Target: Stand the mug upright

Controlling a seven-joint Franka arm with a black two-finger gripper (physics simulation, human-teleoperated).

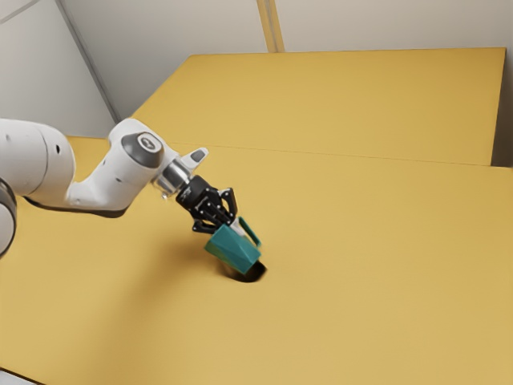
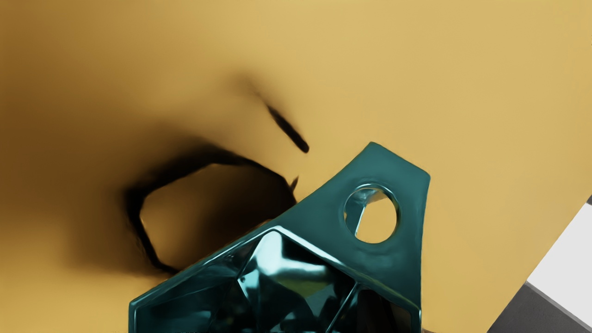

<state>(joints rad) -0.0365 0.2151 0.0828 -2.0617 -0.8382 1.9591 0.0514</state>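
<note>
The black gripper [image 1: 216, 216] reaches down from the upper left in the exterior view and meets the upper end of the teal mug [image 1: 232, 249]. There the mug leans, its lower end toward the exterior view's right, with its handle [image 1: 250, 232] on the upper right side. In the wrist view the faceted mug [image 2: 296, 273] has its open mouth toward my hand, close to the camera. Its handle [image 2: 409, 208], pierced by a round hole, sticks out to one side. How the gripper holds or touches the mug cannot be told.
A dark patch [image 1: 255, 271] lies at the mug's lower end on the yellow table [image 1: 361, 273]. In the wrist view, a dark outline and a short dark streak mark the tabletop [image 2: 462, 83] beside the mug. A raised yellow panel [image 1: 337, 96] stands behind.
</note>
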